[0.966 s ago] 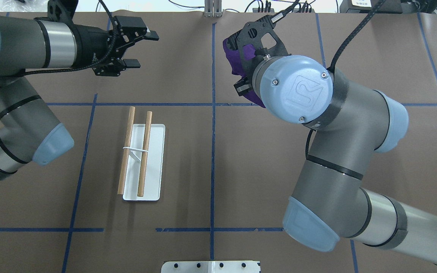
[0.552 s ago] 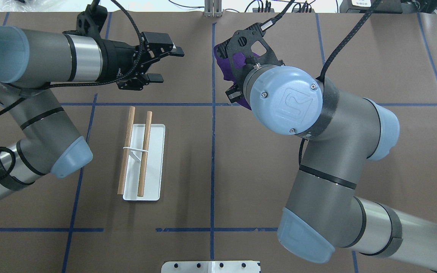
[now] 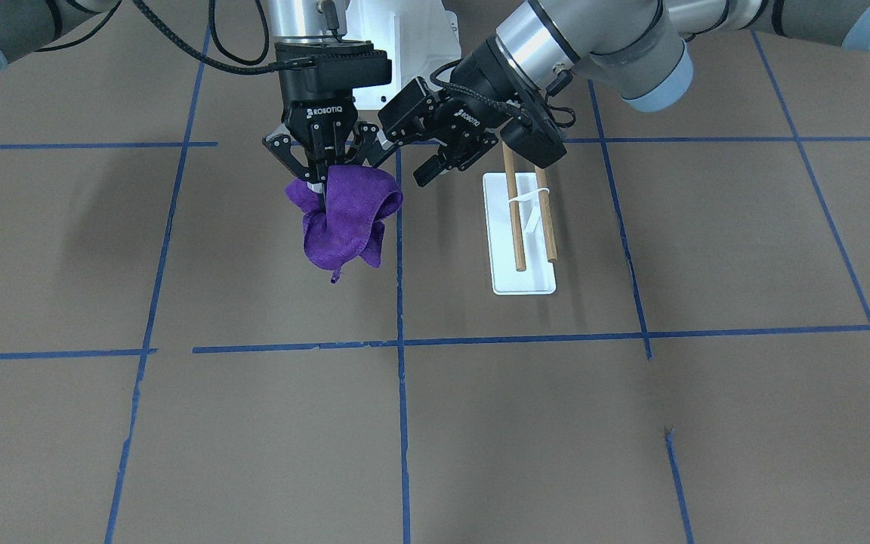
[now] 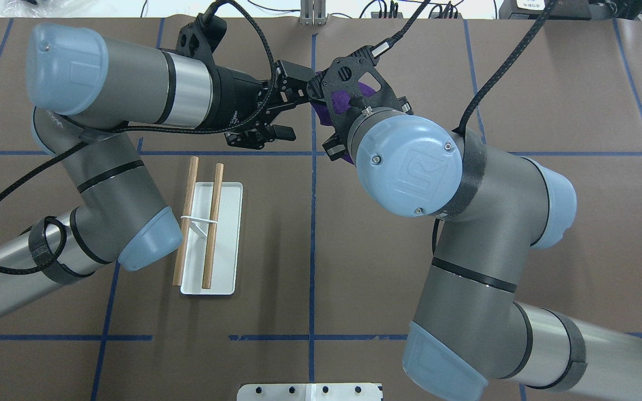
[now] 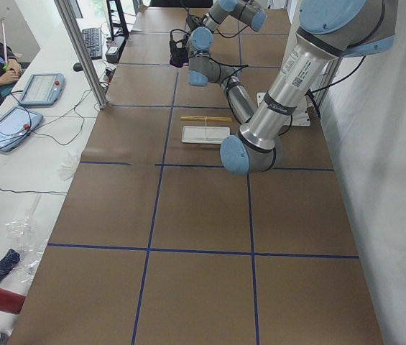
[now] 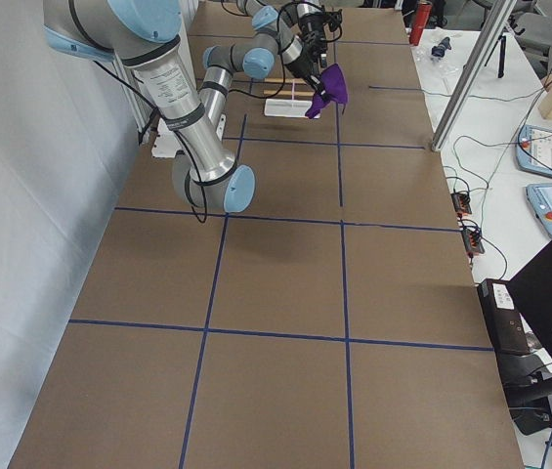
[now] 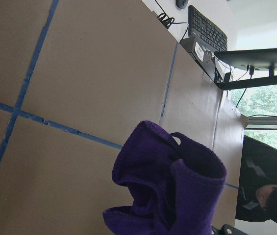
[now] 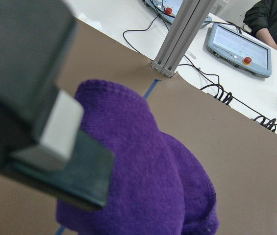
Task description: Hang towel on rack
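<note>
Nearest the robot, left of the centre tape line [image 4: 312, 250]: the rack [image 4: 226, 245], its white base flat on the brown paper table [image 4: 276, 250]. Its two wooden dowels [image 4: 213, 223] run near-to-far, side by side, carried on the white support at about mid-length. In my overhead view the left arm's blue elbow cap overlaps the rack's left edge. Farther out, past the far ends of the dowels, both wrists meet close to the centre line. The right gripper [image 3: 322, 181] points down at a slant just right of that line, jaws clamped on the towel [image 3: 344, 219]. The towel is purple and bunched into a lump with a loop of fold on top and one small corner dangling lowest. From the right-end camera it hangs clear of the table. It is apart from the rack, beyond it and to its right. The left gripper [image 3: 407, 151] reaches across from the left, slanting downward, jaws apart with nothing between them. Its fingertips are just beside the upper part of the bundle; I cannot tell whether they touch it. The left wrist camera is filled low down by the purple folds. Farthest, beyond the table edge: an aluminium post [image 8: 180, 36], a tablet [image 8: 239, 46] with a red button and a keyboard [image 7: 207, 29].
</note>
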Motion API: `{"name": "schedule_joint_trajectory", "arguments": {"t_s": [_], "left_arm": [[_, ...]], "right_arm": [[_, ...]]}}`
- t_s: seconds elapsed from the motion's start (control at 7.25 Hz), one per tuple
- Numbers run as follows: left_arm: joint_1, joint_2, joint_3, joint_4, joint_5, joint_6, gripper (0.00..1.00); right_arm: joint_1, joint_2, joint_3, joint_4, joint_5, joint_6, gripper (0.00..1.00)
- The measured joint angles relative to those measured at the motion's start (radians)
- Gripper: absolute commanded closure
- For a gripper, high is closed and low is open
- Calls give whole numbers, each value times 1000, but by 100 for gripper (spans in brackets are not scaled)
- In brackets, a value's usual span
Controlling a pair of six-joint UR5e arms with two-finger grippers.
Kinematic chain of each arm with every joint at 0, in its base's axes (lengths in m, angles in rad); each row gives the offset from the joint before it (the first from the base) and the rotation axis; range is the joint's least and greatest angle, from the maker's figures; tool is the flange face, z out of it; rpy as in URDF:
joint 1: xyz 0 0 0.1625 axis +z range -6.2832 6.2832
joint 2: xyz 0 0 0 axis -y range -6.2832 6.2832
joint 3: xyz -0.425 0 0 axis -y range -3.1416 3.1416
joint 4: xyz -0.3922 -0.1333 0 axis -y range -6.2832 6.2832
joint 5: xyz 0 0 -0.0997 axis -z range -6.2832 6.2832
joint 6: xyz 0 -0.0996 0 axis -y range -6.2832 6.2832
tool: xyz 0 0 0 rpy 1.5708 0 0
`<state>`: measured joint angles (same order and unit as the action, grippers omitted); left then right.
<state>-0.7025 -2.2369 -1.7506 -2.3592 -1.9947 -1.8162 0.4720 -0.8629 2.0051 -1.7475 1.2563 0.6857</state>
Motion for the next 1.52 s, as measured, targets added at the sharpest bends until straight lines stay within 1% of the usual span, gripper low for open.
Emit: {"name": "schedule_joint_trajectory", "arguments": {"t_s": [0.14, 0.28, 0.55, 0.69, 0.83, 0.97, 1.24, 1.38, 1.52], "left_arm": [[-1, -3, 1, 1, -2, 0, 14], [-2, -5, 2, 1, -2, 1, 18], [-4, -6, 3, 1, -2, 1, 31], [-4, -6, 3, 1, -2, 1, 43], [-4, -6, 2, 2, -3, 1, 70], [-5, -6, 2, 2, -4, 1, 100], [-10, -4, -2, 4, -42, 4, 100], [-19, -4, -4, 4, -68, 6, 100], [-28, -4, -5, 4, -83, 7, 100]], "right_arm": [[-12, -2, 7, -1, -11, 0, 100], [-28, -5, 15, -1, -24, 0, 100], [-57, -8, 30, -4, -40, 0, 100], [-65, -10, 37, -5, -43, 0, 100], [-70, -12, 44, -6, -46, 0, 100], [-73, -13, 47, -7, -48, 0, 100], [-73, -17, 52, -9, -49, 0, 100], [-73, -17, 55, -9, -49, 0, 91], [-73, -18, 57, -9, -49, 0, 1]]}}
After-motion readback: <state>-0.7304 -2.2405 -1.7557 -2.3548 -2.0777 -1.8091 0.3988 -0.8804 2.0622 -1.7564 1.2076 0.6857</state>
